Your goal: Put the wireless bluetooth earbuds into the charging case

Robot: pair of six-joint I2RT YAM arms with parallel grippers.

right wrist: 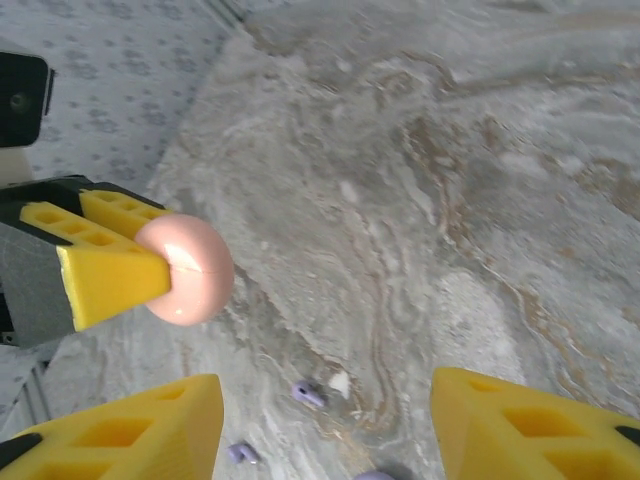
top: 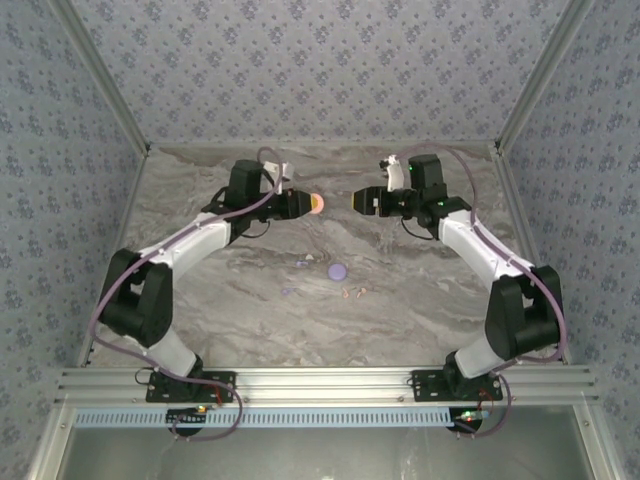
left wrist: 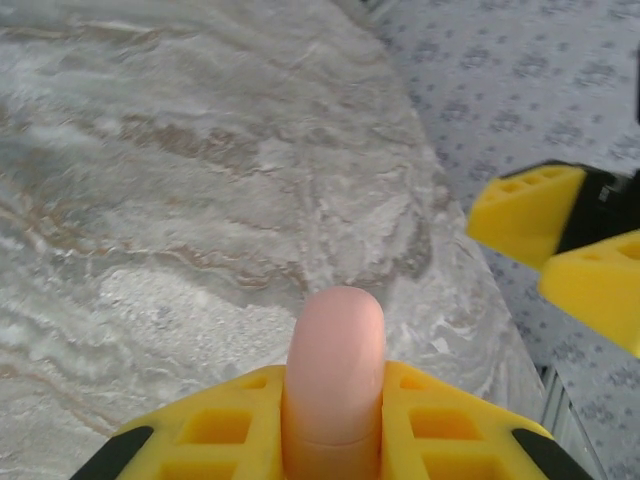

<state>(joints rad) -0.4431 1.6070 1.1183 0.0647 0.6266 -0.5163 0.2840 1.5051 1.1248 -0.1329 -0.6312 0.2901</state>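
My left gripper (top: 308, 204) is shut on a salmon-pink round charging case (top: 318, 204), held edge-on above the back of the table. Its closed seam shows in the left wrist view (left wrist: 335, 350), where yellow fingers (left wrist: 230, 425) clamp both sides. My right gripper (top: 357, 200) faces it a short way to the right, open and holding nothing (right wrist: 320, 410). In the right wrist view the pink case (right wrist: 190, 270) sits up at the left. Two lavender earbuds (right wrist: 307, 393) (right wrist: 240, 453) lie on the marble below. Two pale pink earbuds (top: 353, 292) lie nearer the front.
A lavender round case (top: 338, 270) lies flat mid-table between the lavender earbuds (top: 302, 264) and the pink ones. Patterned walls close in the table (top: 420, 300) at the back and on both sides. An aluminium rail (top: 320, 380) runs along the near edge.
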